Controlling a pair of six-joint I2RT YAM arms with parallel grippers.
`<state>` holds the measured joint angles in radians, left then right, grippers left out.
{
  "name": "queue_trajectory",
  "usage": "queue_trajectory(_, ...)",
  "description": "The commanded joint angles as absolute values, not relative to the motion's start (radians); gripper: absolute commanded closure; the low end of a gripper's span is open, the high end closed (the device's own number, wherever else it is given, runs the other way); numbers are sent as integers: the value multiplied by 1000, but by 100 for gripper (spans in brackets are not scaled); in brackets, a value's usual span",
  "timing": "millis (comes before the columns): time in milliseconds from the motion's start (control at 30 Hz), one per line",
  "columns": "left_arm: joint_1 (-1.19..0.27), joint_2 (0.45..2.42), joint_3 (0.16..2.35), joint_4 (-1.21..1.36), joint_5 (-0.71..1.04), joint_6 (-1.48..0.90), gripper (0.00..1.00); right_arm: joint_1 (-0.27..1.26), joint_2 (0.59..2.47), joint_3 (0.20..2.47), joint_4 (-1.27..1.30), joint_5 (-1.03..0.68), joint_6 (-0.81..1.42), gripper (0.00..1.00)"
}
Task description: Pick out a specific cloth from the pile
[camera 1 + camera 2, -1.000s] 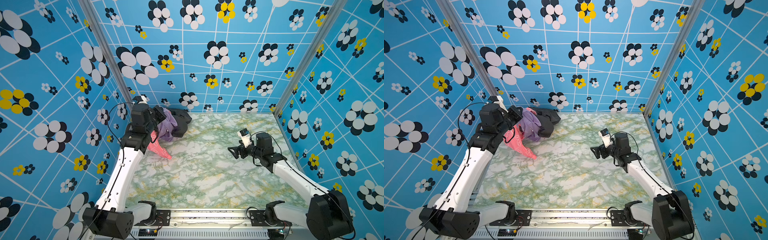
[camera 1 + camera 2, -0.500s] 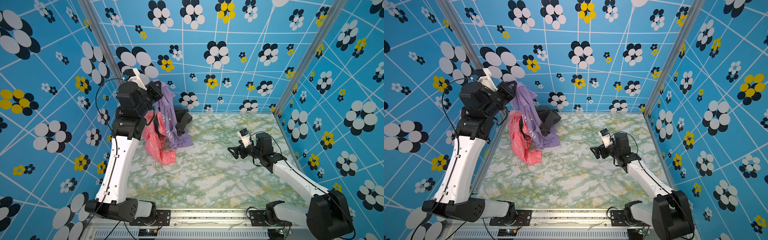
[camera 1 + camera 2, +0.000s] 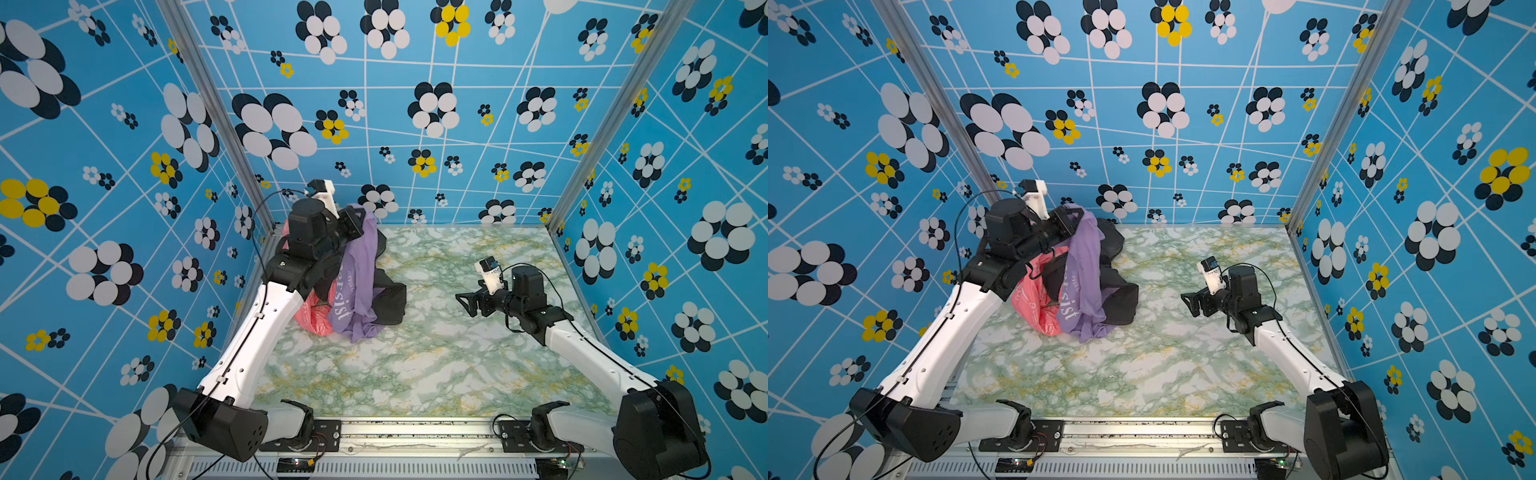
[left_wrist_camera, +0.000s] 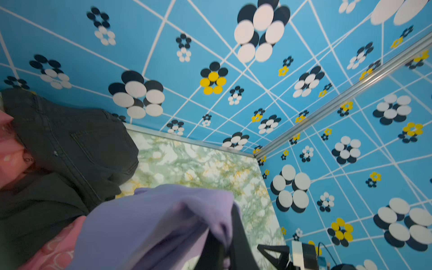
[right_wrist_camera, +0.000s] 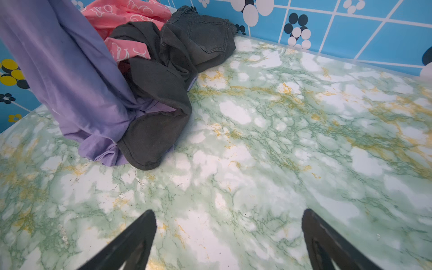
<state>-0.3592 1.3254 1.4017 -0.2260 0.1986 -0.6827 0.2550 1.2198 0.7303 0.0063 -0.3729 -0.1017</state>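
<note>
My left gripper (image 3: 358, 217) is raised over the back left corner and shut on the top of the lilac cloth (image 3: 358, 279). The cloth hangs down in a long fold with white lettering, and its lower end rests on the table. In the left wrist view the cloth (image 4: 152, 222) bunches over the dark fingers (image 4: 238, 236). The rest of the pile lies under and round it: a salmon-pink cloth (image 3: 309, 319) and black garments (image 3: 390, 300). My right gripper (image 3: 467, 301) hovers low at mid-right, open and empty, facing the pile (image 5: 163, 88) from a distance.
The marbled green table (image 3: 436, 365) is boxed in by blue flowered walls, with metal corner posts (image 3: 582, 158) at the back. Dark grey jeans (image 5: 201, 32) lie against the back wall. The arm bases and a rail (image 3: 395, 432) run along the front edge.
The left gripper rose higher with the lilac cloth it already held up, then swung right and back down to about the same height as before. The pink cloth and a black garment were dragged forward. The right arm stayed still.
</note>
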Motion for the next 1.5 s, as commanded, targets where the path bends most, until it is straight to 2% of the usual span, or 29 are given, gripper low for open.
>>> queue_trajectory(0, -453, 1325, 1325, -218, 207, -641, 100, 261, 1224, 730, 50, -330, -65, 1)
queue_trajectory(100, -558, 1375, 1277, -268, 218, -621, 100, 261, 1233, 735, 61, -298, -44, 1)
queue_trajectory(133, -589, 1396, 1267, -290, 233, -607, 92, 261, 1237, 739, 61, -288, -38, 1)
queue_trajectory(167, -613, 1416, 1258, -310, 254, -597, 73, 261, 1242, 743, 61, -283, -33, 1)
queue_trajectory(233, -635, 1437, 1255, -366, 268, -591, 47, 262, 1247, 751, 58, -275, -28, 1)
queue_trajectory(333, -630, 1416, 1260, -434, 226, -595, 28, 262, 1247, 759, 48, -266, -23, 1)
queue_trajectory(400, -625, 1367, 1260, -472, 124, -593, 15, 262, 1240, 759, 43, -262, -21, 1)
queue_trajectory(467, -596, 1304, 1237, -497, 34, -623, 7, 262, 1229, 756, 35, -265, -22, 1)
queue_trajectory(667, -452, 1143, 1099, -609, -38, -811, 9, 262, 1209, 749, 22, -284, -35, 1)
queue_trajectory(967, -350, 968, 812, -638, -26, -1082, 18, 268, 1234, 773, 32, -316, -30, 1)
queue_trajectory(1167, -316, 949, 650, -539, 63, -1245, 25, 276, 1248, 785, 32, -324, -31, 1)
queue_trajectory(1467, -293, 1016, 529, -364, 99, -1342, 38, 281, 1244, 784, 23, -325, -35, 1)
